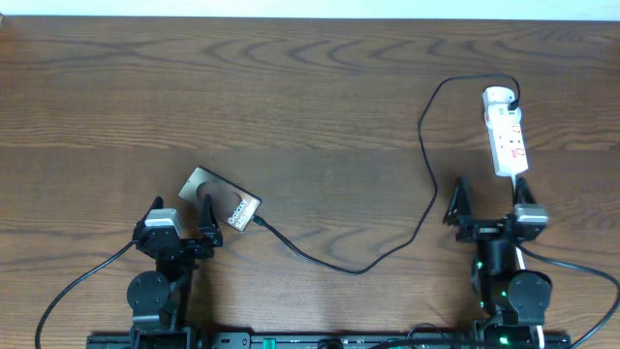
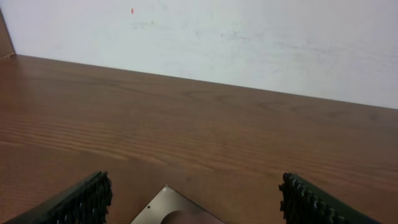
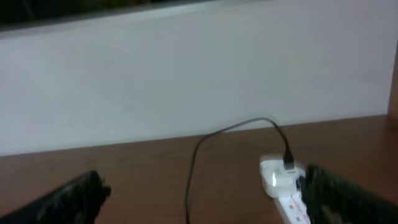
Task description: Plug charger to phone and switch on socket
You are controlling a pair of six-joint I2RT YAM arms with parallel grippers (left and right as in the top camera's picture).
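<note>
The phone lies tilted on the table at the lower left, bronze face up; only its far corner shows in the left wrist view. My left gripper is open and is held well above the table by the phone's near-left part, fingers wide apart. The charger, a thin black cable, runs from the phone's lower right end across to the socket, a white strip at the right. Its plug sits in a white adapter at the far end. My right gripper is open just in front of the socket.
Both arm bases stand at the near table edge with their own black cables trailing. A pale wall rises behind the far edge. The charger loops over the table's middle right.
</note>
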